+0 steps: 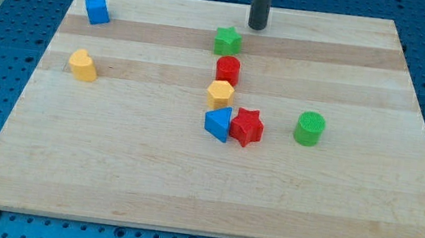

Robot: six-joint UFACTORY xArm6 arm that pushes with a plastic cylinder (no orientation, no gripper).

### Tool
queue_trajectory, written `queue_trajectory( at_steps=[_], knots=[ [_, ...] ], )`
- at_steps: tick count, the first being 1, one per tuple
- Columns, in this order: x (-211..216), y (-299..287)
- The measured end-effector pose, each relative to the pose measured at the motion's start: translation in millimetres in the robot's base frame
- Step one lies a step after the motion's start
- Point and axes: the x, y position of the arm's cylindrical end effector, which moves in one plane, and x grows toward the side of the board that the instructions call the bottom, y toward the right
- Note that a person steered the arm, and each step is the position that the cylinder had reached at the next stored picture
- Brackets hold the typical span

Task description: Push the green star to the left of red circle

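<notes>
The green star lies near the view's top centre of the wooden board. The red circle sits just below it, almost touching. My tip is at the top of the board, a little up and to the right of the green star, with a small gap between them.
A yellow block lies below the red circle. A blue triangle and a red star touch below that. A green circle is at the right. A blue cube and a yellow block are at the left.
</notes>
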Motion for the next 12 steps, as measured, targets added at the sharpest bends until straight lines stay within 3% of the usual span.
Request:
queue_trajectory(
  at_steps=[2, 4, 5, 7, 8, 10, 12],
  knots=[
    [34, -66],
    [99, -121],
    [105, -130],
    [-22, -78],
    [-8, -33],
    [0, -33],
    [46, -58]
  ],
)
